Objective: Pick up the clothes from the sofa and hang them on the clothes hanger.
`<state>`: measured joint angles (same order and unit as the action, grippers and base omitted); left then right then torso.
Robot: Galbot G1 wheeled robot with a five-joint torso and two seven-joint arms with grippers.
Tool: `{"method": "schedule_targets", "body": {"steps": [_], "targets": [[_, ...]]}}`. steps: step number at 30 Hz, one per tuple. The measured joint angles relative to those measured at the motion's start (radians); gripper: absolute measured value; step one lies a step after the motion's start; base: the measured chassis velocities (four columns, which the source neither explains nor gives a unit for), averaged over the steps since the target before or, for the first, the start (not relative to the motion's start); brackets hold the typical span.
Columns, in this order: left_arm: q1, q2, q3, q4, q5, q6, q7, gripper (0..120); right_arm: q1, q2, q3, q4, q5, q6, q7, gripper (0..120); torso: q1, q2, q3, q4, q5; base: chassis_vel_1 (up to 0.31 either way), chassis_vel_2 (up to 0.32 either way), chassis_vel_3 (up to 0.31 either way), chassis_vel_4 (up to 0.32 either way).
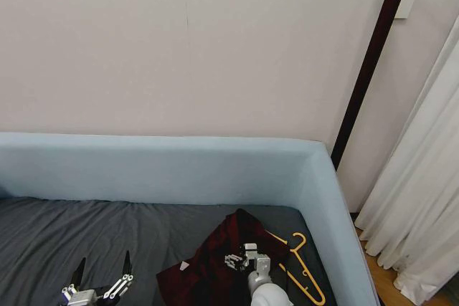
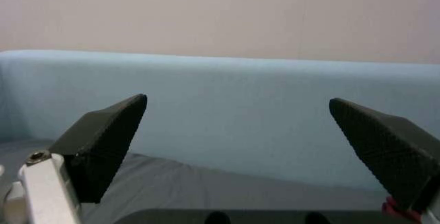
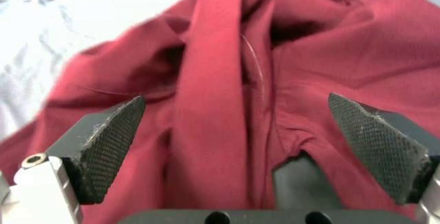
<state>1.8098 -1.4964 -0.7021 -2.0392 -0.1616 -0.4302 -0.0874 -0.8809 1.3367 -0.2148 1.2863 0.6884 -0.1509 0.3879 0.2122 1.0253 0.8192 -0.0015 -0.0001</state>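
1. Head view: the red garment (image 1: 215,263) lies crumpled on the sofa (image 1: 179,170) seat, beside an orange hanger (image 1: 305,274). The right gripper (image 1: 239,261) is over the garment; the left gripper (image 1: 104,266) is apart from it, spread wide.
2. Left wrist view: the left gripper (image 2: 237,100) is wide and empty, facing the backrest.
3. Right wrist view: the right gripper (image 3: 237,105) is wide, straddling a raised fold. The cloth is probably soft and light, so pinch that ridge. This view adds the fold detail; the head view places the hanger.
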Motion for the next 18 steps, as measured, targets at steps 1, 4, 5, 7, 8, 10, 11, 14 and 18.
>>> {"method": "schedule_targets", "body": {"steps": [1, 4, 5, 7, 8, 10, 11, 14, 18], "targets": [[-0.002, 0.001, 0.000, 0.002, 0.000, 0.000, 0.000, 100, 0.002, 0.002, 0.002, -0.011, 0.001, -0.004, -0.008, 99, 0.000, 0.000, 0.000, 0.0000, 0.0001, 0.000, 0.000, 0.000, 0.000], [-0.005, 0.004, 0.002, 0.003, 0.000, 0.000, -0.001, 100, 0.003, 0.004, 0.006, -0.022, 0.005, -0.014, -0.025, 93, 0.000, 0.000, 0.000, 0.0000, 0.0000, 0.000, 0.000, 0.000, 0.000], [-0.007, 0.005, 0.003, 0.004, 0.000, 0.001, -0.001, 100, 0.002, 0.004, 0.008, -0.023, 0.007, -0.019, -0.034, 90, 0.000, 0.000, 0.000, 0.0000, 0.0000, 0.000, 0.000, 0.000, 0.000], [-0.010, 0.006, 0.007, 0.005, 0.000, 0.004, -0.001, 100, -0.001, 0.004, 0.009, -0.023, 0.015, -0.030, -0.052, 81, 0.000, 0.000, 0.000, 0.0000, 0.0001, 0.000, 0.000, 0.000, 0.000], [-0.012, 0.007, 0.008, 0.006, 0.000, 0.006, -0.001, 100, -0.004, 0.002, 0.009, -0.020, 0.017, -0.032, -0.065, 75, 0.000, 0.000, 0.000, 0.0000, 0.0001, 0.000, 0.000, 0.000, 0.000], [-0.013, 0.008, 0.010, 0.006, 0.000, 0.007, -0.001, 100, -0.007, -0.001, 0.009, -0.015, 0.015, -0.032, -0.078, 72, 0.000, 0.000, 0.000, 0.0000, 0.0001, 0.000, 0.000, 0.000, 0.000], [-0.014, 0.009, 0.011, 0.007, 0.000, 0.008, -0.002, 100, -0.009, -0.004, 0.008, -0.012, 0.012, -0.032, -0.088, 68, 0.000, 0.000, 0.000, 0.0000, 0.0000, 0.000, 0.000, 0.000, 0.000], [-0.016, 0.011, 0.011, 0.010, 0.000, 0.009, -0.004, 100, -0.012, -0.008, 0.002, -0.007, -0.010, -0.032, -0.106, 54, 0.000, 0.000, 0.000, 0.0000, 0.0001, 0.000, 0.000, 0.000, 0.000], [-0.016, 0.013, 0.011, 0.011, 0.000, 0.009, -0.006, 100, -0.010, -0.007, -0.001, -0.016, -0.036, -0.029, -0.108, 39, 0.000, 0.000, 0.000, 0.0000, 0.0001, 0.000, 0.000, 0.000, 0.000]]}}
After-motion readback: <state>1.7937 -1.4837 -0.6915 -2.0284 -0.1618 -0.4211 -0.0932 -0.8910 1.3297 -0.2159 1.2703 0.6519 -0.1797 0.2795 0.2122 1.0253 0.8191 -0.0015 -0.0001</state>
